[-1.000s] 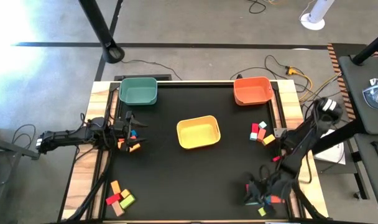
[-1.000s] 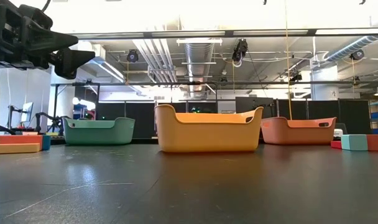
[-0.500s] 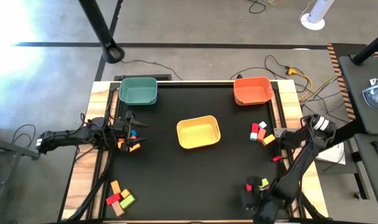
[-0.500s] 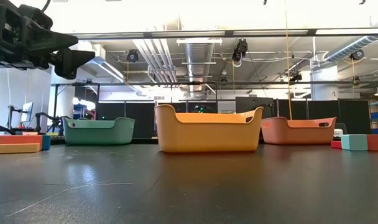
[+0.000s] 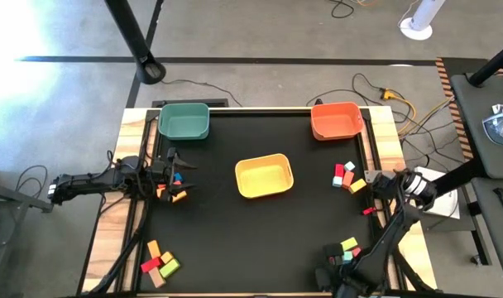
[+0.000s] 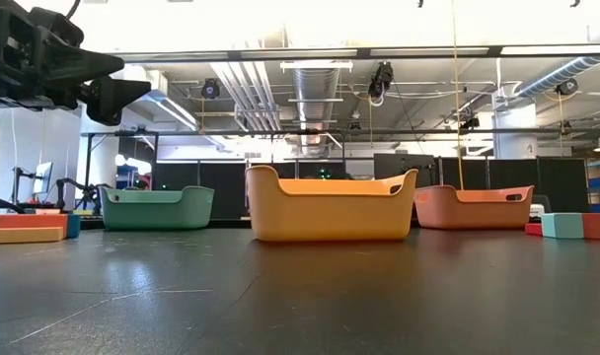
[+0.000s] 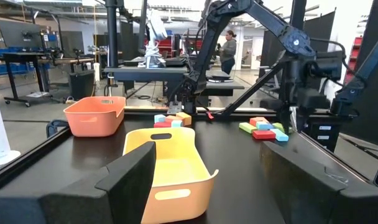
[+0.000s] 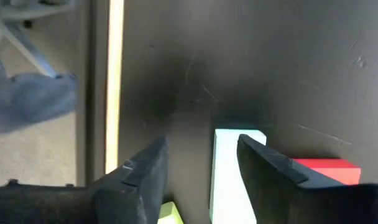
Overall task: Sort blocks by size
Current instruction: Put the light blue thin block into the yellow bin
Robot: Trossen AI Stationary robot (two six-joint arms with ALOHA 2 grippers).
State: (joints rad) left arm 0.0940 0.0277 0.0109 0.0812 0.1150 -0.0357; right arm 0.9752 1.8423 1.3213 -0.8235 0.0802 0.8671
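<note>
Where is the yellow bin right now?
High view: the yellow bin sits mid-table, nearer than the green bin and orange bin at the far corners.

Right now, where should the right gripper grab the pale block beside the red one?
Across its long sides, from straight above: the pale block lies flat under the open right gripper, seemingly narrow enough for its fingers. The red block crowds one side, so clearance looks tight.
</note>
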